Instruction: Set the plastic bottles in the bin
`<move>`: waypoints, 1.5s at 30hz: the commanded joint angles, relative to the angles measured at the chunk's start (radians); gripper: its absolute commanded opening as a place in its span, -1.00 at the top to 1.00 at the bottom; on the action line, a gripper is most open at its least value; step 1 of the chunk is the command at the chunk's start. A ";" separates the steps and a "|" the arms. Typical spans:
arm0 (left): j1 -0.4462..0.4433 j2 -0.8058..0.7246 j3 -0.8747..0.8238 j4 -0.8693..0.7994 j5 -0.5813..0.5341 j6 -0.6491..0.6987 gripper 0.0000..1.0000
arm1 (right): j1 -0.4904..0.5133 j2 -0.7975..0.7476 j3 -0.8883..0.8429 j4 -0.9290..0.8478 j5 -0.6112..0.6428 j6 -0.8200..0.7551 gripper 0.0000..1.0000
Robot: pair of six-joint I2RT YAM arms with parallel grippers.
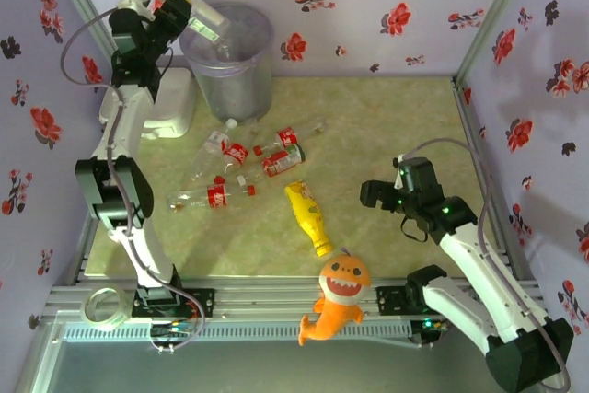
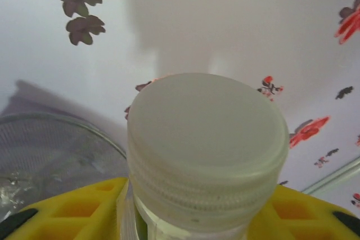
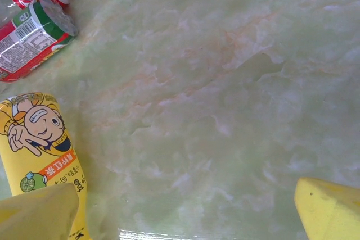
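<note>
While the plush shark (image 1: 339,296) sits at the near edge, the right gripper (image 1: 375,198) hovers empty, jaws spread wide, beside the yellow bottle (image 1: 308,216). Beyond, the red-labelled bottles (image 1: 248,158) lie scattered. Farthest, the left gripper (image 1: 177,10) clamps a white-capped clear bottle (image 1: 204,17) over the rim of the bin (image 1: 230,89).
</note>
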 commanded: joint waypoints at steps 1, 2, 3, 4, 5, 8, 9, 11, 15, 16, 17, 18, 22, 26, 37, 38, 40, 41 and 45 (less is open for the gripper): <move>0.001 0.057 0.099 -0.105 -0.017 0.109 1.00 | -0.009 -0.002 0.020 -0.032 0.031 -0.008 -0.98; -0.001 0.070 0.129 -0.144 -0.022 0.140 1.00 | -0.009 -0.001 0.018 -0.031 0.031 -0.008 -0.99; -0.005 0.079 0.154 -0.188 -0.031 0.173 1.00 | -0.009 0.000 0.015 -0.028 0.030 -0.007 -0.98; -0.010 0.088 0.176 -0.221 -0.038 0.202 1.00 | -0.008 0.003 0.013 -0.025 0.030 -0.006 -0.98; -0.016 0.100 0.201 -0.257 -0.045 0.237 1.00 | -0.009 0.006 0.012 -0.021 0.030 -0.005 -0.98; -0.046 0.135 0.270 -0.363 -0.055 0.333 1.00 | -0.008 0.022 0.009 -0.013 0.028 -0.002 -0.99; -0.058 0.148 0.290 -0.396 -0.061 0.365 1.00 | -0.008 0.029 0.009 -0.008 0.026 -0.002 -0.99; -0.082 0.168 0.321 -0.448 -0.078 0.425 1.00 | -0.009 0.037 0.011 -0.002 0.026 -0.001 -0.99; -0.135 0.215 0.367 -0.506 -0.090 0.503 1.00 | -0.009 0.043 0.009 0.003 0.024 0.001 -0.99; -0.146 0.226 0.376 -0.515 -0.091 0.514 1.00 | -0.008 0.043 0.008 0.005 0.024 0.000 -0.98; -0.162 0.242 0.389 -0.527 -0.092 0.529 1.00 | -0.009 0.045 0.007 0.006 0.025 0.001 -0.99; -0.178 0.253 0.399 -0.538 -0.097 0.543 1.00 | -0.008 0.048 0.008 0.006 0.026 0.000 -0.98; -0.215 0.291 0.412 -0.557 -0.128 0.570 1.00 | -0.009 0.051 0.006 0.004 0.027 0.001 -0.99; -0.235 0.318 0.425 -0.593 -0.168 0.610 1.00 | -0.009 0.048 0.007 -0.006 0.038 -0.007 -0.98; -0.244 0.352 0.427 -0.657 -0.196 0.689 0.37 | -0.009 0.073 0.004 0.018 0.030 -0.007 -0.98; -0.245 0.351 0.427 -0.658 -0.194 0.689 0.23 | -0.008 0.075 0.004 0.018 0.030 -0.008 -0.98; -0.244 0.351 0.429 -0.660 -0.193 0.688 -0.04 | -0.009 0.073 0.004 0.017 0.032 -0.007 -0.98; -0.245 0.351 0.432 -0.663 -0.193 0.689 -0.20 | -0.008 0.074 0.005 0.017 0.033 -0.010 -0.98; -0.244 0.347 0.446 -0.676 -0.191 0.693 -0.61 | -0.009 0.070 0.006 0.011 0.037 -0.009 -0.99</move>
